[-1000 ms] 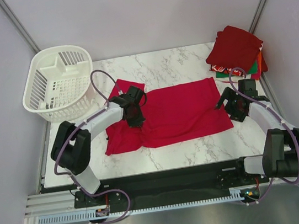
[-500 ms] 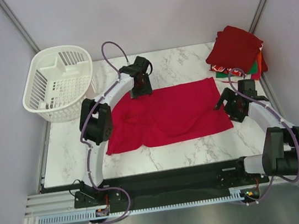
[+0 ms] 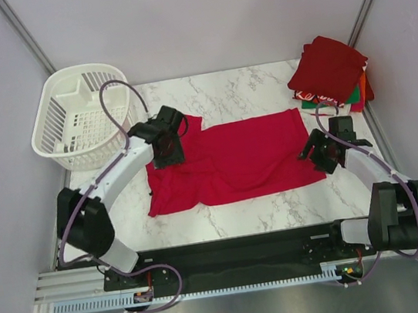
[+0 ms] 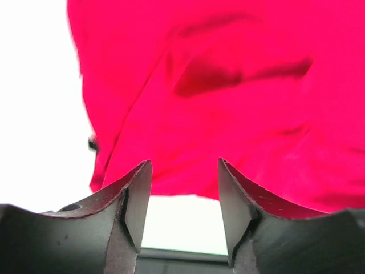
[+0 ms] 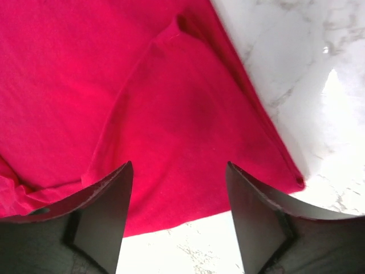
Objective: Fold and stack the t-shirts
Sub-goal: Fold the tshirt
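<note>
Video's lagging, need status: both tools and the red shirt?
Left tool open, right tool open, over opposite ends of red t-shirt. Shirt partly folded. Nothing blocking.

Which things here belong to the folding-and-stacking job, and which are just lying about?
Belong to the job: bright red t-shirt, partly folded; stack of folded t-shirts; left claw and right claw, both open.
Just lying about: white slatted basket.
</note>
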Available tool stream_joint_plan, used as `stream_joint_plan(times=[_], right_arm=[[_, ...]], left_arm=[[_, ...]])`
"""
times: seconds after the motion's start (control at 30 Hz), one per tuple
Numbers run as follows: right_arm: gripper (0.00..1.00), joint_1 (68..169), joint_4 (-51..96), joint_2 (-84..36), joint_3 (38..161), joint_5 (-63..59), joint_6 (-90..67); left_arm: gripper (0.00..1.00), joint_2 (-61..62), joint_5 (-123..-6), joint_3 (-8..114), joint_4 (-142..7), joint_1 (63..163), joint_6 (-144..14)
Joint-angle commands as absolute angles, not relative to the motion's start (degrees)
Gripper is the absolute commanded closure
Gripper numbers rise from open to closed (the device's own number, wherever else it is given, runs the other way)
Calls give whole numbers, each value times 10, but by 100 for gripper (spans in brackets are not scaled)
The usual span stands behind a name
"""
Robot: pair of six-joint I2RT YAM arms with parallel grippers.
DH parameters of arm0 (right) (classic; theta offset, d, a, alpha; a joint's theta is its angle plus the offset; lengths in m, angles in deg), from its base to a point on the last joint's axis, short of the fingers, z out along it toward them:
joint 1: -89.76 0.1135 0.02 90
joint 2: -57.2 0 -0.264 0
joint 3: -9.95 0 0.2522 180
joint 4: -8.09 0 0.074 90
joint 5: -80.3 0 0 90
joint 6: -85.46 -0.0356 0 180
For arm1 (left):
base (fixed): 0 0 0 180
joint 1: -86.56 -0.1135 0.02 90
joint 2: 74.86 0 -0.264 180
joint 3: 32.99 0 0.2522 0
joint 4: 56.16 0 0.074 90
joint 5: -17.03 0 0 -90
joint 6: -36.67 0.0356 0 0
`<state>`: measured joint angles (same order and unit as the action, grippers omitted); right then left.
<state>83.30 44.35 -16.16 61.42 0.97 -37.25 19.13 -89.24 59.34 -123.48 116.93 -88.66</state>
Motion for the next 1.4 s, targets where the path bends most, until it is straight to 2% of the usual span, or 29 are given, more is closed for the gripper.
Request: stream_joint_plan(times=[0.0,0.13,0.3,0.33,0.4,0.5,0.63,1.07,1.2,1.37], right_arm=[[27,852,401,-169,607,13,-381],[50,855,376,-199,601,7,-388],[60,854,364,-259,617,-7,-383],[68,854,361,-260,620,-2,-386],[72,854,360,-249,628,21,-396],[73,858,351,-218,644,25,-404],[82,858,361,-234,679,19,-395],[85,856,327,-351,694,-16,-419],[85,834,329,-364,677,-71,-415],[84,813,337,-337,622,-81,-424]], left_arm=[[45,128,-877,484,-1191,1170,-931],[48,102,-841,399,-1130,1171,-952],[48,119,-822,359,-1043,1167,-945],[48,128,-823,360,-1038,1167,-945],[51,152,-818,366,-1033,1167,-945],[51,150,-819,364,-1025,1167,-946],[51,139,-833,367,-1024,1167,-938],[52,173,-857,352,-1025,1150,-938],[52,196,-864,332,-1023,1109,-936],[56,214,-846,303,-1022,1047,-929]])
